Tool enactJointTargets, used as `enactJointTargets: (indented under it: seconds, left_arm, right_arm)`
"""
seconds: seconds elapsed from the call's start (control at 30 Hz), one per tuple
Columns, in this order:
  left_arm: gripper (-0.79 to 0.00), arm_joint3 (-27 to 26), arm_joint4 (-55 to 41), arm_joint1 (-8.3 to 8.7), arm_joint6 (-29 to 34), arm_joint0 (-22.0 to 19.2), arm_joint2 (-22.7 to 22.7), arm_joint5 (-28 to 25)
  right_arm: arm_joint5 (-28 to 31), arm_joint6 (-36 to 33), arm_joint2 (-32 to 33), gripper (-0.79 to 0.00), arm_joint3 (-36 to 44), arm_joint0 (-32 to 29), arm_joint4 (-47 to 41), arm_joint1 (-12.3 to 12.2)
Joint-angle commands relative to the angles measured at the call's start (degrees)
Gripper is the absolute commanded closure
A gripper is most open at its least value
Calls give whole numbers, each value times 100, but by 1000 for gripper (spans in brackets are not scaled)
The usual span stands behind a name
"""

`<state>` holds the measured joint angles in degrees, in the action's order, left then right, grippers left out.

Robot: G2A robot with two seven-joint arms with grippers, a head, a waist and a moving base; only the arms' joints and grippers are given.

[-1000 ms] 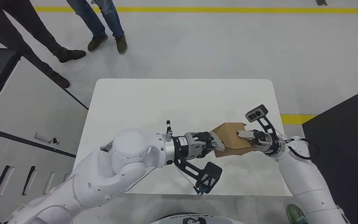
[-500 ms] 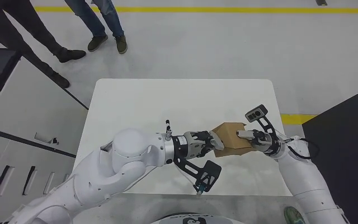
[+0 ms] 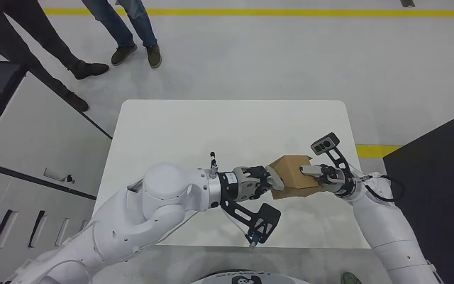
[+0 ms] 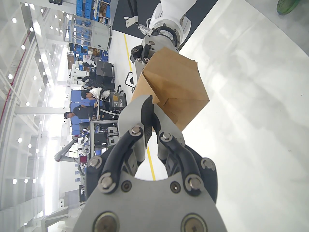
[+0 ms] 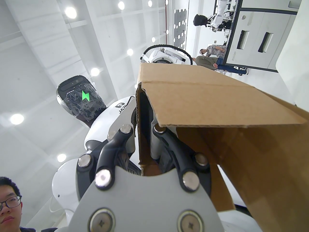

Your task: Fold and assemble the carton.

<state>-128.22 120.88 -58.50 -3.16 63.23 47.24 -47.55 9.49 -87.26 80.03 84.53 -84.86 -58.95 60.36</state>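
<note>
Brown corrugated cardboard carton (image 3: 294, 176) is held off the white rectangular table (image 3: 213, 128), over its right front part, between the two arms.

- Left gripper (image 4: 150, 106): jaws nearly together, pinching an edge at the carton's end nearer the left arm.
- Right gripper (image 5: 145, 131): jaws clamped on one thin carton wall, which runs down between the fingers.

Progress, as I judge it:
- The carton is already opened from flat into a box shape with squared sides.
- The end facing the left wrist looks folded shut, its flaps meeting along seams.
- The end at the right gripper is open, with one flap (image 5: 217, 105) sticking out and the hollow inside visible.
- Left to do: fold in and tuck that end's flaps.

Roughly halfway.
</note>
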Motion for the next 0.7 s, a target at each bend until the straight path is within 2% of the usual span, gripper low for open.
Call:
enactJointTargets:
  seconds: [0.0,0.33,0.67]
  left_arm:
    - [0,0,0,0,0,0,0,0]
    - [0,0,0,0,0,0,0,0]
    - [0,0,0,0,0,0,0,0]
  right_arm:
    - [0,0,0,0,0,0,0,0]
    - [0,0,0,0,0,0,0,0]
    - [17,276,12,0,54,17,-119,32]
